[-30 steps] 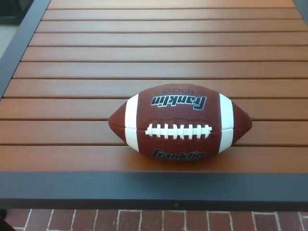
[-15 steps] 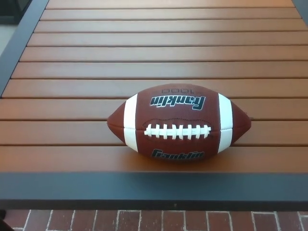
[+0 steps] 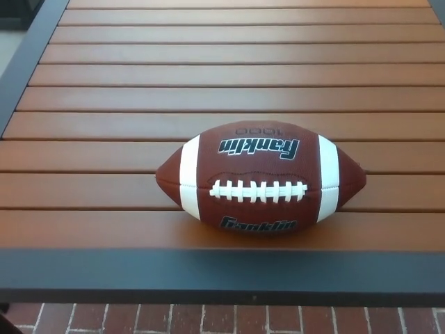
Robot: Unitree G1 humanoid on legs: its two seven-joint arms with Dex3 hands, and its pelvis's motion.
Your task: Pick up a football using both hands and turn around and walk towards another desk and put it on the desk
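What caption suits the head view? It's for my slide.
Brown football lying laces-up near the slatted wooden desk's front edge, no hands in view.

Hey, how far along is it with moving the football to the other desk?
Nothing looks done yet. The football lies on its side, laces up, near the front edge of the slatted desk. Neither robot hand is in view, so nothing is in hand. Left: grip it with both hands, turn, walk and set it down.

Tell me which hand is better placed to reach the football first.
Neither hand shows. The football lies lengthwise slightly right of centre near the table's front edge, which would slightly favour the right, though both hands are needed.
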